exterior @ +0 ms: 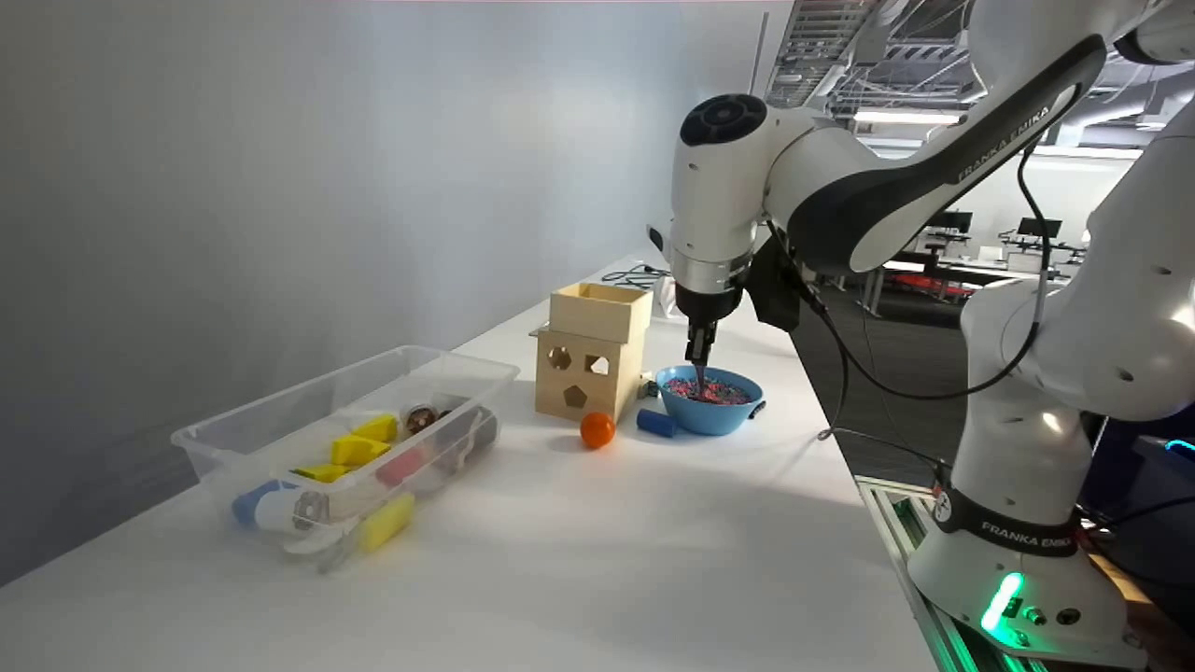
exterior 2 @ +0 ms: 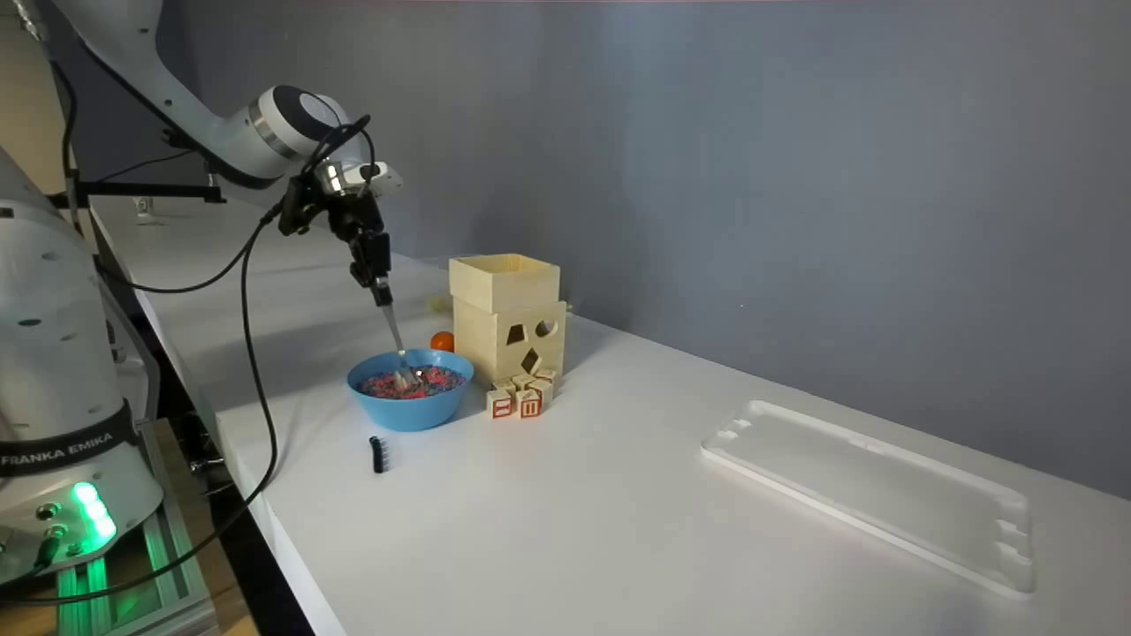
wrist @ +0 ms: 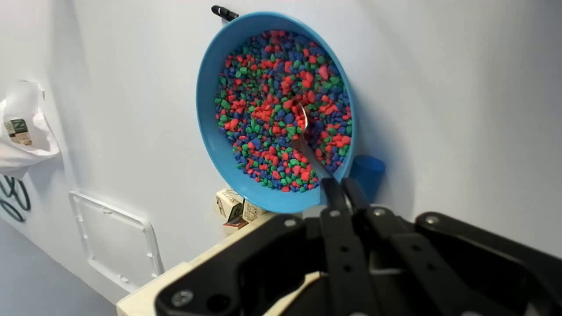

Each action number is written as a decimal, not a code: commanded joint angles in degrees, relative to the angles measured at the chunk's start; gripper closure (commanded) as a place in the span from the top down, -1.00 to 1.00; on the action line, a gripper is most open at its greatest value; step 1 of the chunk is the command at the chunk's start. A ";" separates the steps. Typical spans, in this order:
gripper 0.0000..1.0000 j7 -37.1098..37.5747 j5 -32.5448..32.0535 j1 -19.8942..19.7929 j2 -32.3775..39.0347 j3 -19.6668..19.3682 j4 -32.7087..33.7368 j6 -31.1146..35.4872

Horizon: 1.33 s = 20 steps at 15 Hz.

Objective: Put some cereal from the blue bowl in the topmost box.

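Note:
The blue bowl (exterior: 714,420) stands on the table and shows in both exterior views (exterior 2: 411,413) and in the wrist view (wrist: 203,87). It is filled with the cereal (wrist: 263,127), tiny red, green and blue bits. My gripper (wrist: 338,182) is shut on a metal spoon (wrist: 314,159), above the bowl's rim. The spoon slants down (exterior 2: 393,327) and its head is partly buried in the bits. The topmost box (exterior: 597,315), plain tan and open on top, sits on a tan box with cut-out holes (exterior: 579,378); it also shows in an exterior view (exterior 2: 504,287).
An orange ball (exterior: 597,429) and a blue cylinder (exterior: 655,423) lie near the bowl. Letter blocks (exterior 2: 521,397) sit against the lower box. A clear tub (exterior: 280,448) of toys, a white lid (exterior 2: 866,495), a small black object (exterior 2: 378,455) and a white bag (wrist: 30,145) are around.

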 commanded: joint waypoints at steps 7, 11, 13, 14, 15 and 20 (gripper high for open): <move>-0.98 10.66 -13.73 -1.72 2.87 2.95 -4.66 -1.25; -0.98 14.71 -16.65 0.48 4.02 5.01 -4.70 -5.43; -0.98 15.73 -17.65 1.54 4.88 5.78 -4.62 -8.06; -0.98 16.33 -18.10 2.10 5.20 6.22 -4.61 -9.67; -0.98 16.51 -18.40 2.70 5.55 6.41 -4.52 -10.96; -0.98 18.16 -19.97 5.02 7.50 6.79 -4.42 -15.97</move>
